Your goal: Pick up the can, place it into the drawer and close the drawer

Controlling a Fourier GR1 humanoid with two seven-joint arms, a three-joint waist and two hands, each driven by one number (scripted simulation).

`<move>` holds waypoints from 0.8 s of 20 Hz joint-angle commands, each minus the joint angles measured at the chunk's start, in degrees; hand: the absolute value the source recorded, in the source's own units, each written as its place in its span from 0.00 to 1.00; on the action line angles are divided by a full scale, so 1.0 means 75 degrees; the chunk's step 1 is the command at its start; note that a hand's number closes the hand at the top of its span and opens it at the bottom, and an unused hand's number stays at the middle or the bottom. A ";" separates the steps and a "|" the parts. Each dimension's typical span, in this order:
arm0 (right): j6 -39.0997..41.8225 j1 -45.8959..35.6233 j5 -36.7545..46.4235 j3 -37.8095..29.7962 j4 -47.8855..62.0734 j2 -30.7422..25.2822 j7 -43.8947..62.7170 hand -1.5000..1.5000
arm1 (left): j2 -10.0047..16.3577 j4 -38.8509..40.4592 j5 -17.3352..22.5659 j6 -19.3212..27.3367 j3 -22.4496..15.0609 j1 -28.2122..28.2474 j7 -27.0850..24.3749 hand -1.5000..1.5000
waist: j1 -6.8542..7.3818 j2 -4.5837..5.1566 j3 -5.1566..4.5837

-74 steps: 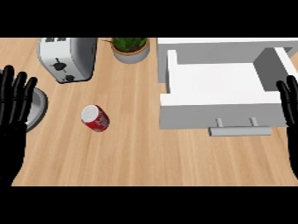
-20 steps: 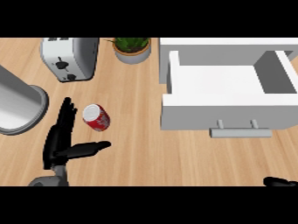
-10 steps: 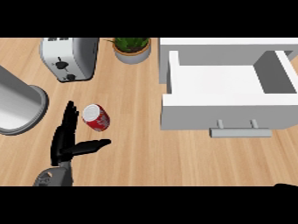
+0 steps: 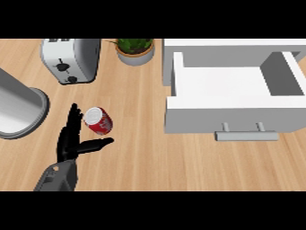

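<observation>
Can (image 4: 98, 121): red, pale end cap facing up, on the tabletop (image 4: 155, 161). It appears to stand upright, though I cannot be sure from this angle.

Head view (only view available):
- Left hand (image 4: 67, 143) comes in from below-left of the can. Its fingers (image 4: 72, 120) are straight and held together, running up along the can's left flank. The thumb (image 4: 97, 144) is spread out to the right, just beneath the can. The hand is unclenched, with nothing curled round the can. I cannot tell whether the fingers touch it or sit just beside it.
- Right hand: not visible.
- Drawer (image 4: 241, 116) sits to the right of the can, well apart, pulled out. Its white inside is bare, and its handle (image 4: 246, 134) faces the near edge.
- Toaster (image 4: 70, 59) stands beyond the can, to the far left. Potted plant (image 4: 135, 50) stands beyond the can, to the far right. Large grey cylinder (image 4: 9, 105) stands left of the can, close to the fingers.

Step in hand (judgement): approach to the grasp, the first part of the pick. Nothing is lifted, and the placing and closing are not yet done.

Next move calls for: bringing the palm closer to the can and curling the fingers and thumb round its body. Then lift and carry rightward over the drawer's front wall. Risk: the can may tip over if the straight fingers nudge it before the thumb closes.
</observation>
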 commanded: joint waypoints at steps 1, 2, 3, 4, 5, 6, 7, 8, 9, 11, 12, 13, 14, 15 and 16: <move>-0.0020 -0.0064 0.0230 0.0184 0.0014 0.0168 -0.0006 0.00 | 0.0252 0.1654 0.0098 -0.0184 0.0325 -0.0887 -0.0726 0.00 | -0.0023 0.0010 -0.0002; 0.0041 -0.0009 0.0171 0.0031 0.0088 0.0123 -0.0143 0.00 | 0.0465 0.1932 0.0226 -0.0435 0.0487 -0.1161 -0.0734 0.00 | -0.0040 0.0015 -0.0003; 0.0332 0.0110 -0.0162 -0.0141 0.0093 -0.0020 -0.0209 0.00 | 0.0198 0.2396 0.0122 -0.0205 0.0486 -0.1152 -0.1383 0.00 | -0.0061 0.0019 -0.0004; 0.0240 0.0078 0.0205 0.0107 0.0411 0.0239 -0.0533 0.00 | 0.0382 0.2095 0.0191 -0.0284 0.0456 -0.1276 -0.1011 0.00 | -0.0026 0.0010 -0.0001; 0.0101 0.0069 0.0510 0.0335 0.0313 0.0346 -0.0503 0.00 | 0.0031 0.2541 0.0105 0.0043 0.0481 -0.1583 -0.1390 0.00 | -0.0064 0.0026 -0.0005; -0.0052 -0.0220 0.0196 0.0046 0.0089 0.0158 0.0025 0.00 | 0.0137 0.2636 0.0105 -0.0181 0.0408 -0.1366 -0.1478 0.00 | -0.0031 0.0013 -0.0003; -0.0086 -0.0492 0.0257 -0.0077 0.0087 -0.0112 0.0315 0.00 | 0.0122 0.2700 0.0093 -0.0025 0.0441 -0.1485 -0.1570 0.00 | -0.0031 0.0016 -0.0004; 0.0426 0.0074 0.0152 0.0019 0.0593 0.0165 -0.0788 0.00 | 0.0468 0.2847 0.0105 -0.0350 0.0479 -0.1689 -0.1395 0.00 | -0.0052 0.0019 -0.0002; 0.0252 -0.0223 -0.0184 -0.0420 0.0311 -0.0142 -0.0200 0.00 | 0.0413 0.3082 0.0077 -0.0537 0.0459 -0.1715 -0.1691 0.00 | -0.0067 0.0024 -0.0005; 0.0208 -0.0322 -0.0071 -0.0310 0.0401 -0.0093 -0.0216 0.00 | 0.0432 0.3248 -0.0055 -0.0804 0.0307 -0.1796 -0.1710 0.00 | -0.0069 0.0027 -0.0005; 0.0293 0.0185 -0.0136 -0.0247 -0.0037 0.0083 -0.0155 0.00 | 0.0494 0.3062 -0.0022 -0.0964 0.0260 -0.1967 -0.1315 0.00 | -0.0076 0.0014 -0.0003; 0.0121 -0.0057 0.0097 -0.0058 -0.0047 0.0189 -0.0141 0.00 | 0.0482 0.3066 -0.0027 -0.1138 0.0213 -0.1724 -0.1490 0.00 | -0.0036 0.0011 -0.0002; -0.0033 -0.0130 0.0697 0.0417 0.0206 0.0459 -0.0346 0.00 | 0.0385 0.2948 -0.0018 -0.0945 0.0173 -0.2027 -0.0991 0.00 | -0.0014 0.0009 -0.0001; 0.0131 -0.0359 -0.0185 -0.0478 0.0332 -0.0081 -0.0072 0.00 | 0.0414 0.3185 0.0004 -0.1125 0.0246 -0.1965 -0.1509 0.00 | -0.0046 0.0017 -0.0003; 0.0002 -0.0897 -0.0105 -0.0288 0.0348 -0.0278 0.0391 0.00 | 0.0548 0.3303 0.0063 -0.1392 0.0315 -0.2455 -0.1181 1.00 | -0.0069 0.0039 -0.0009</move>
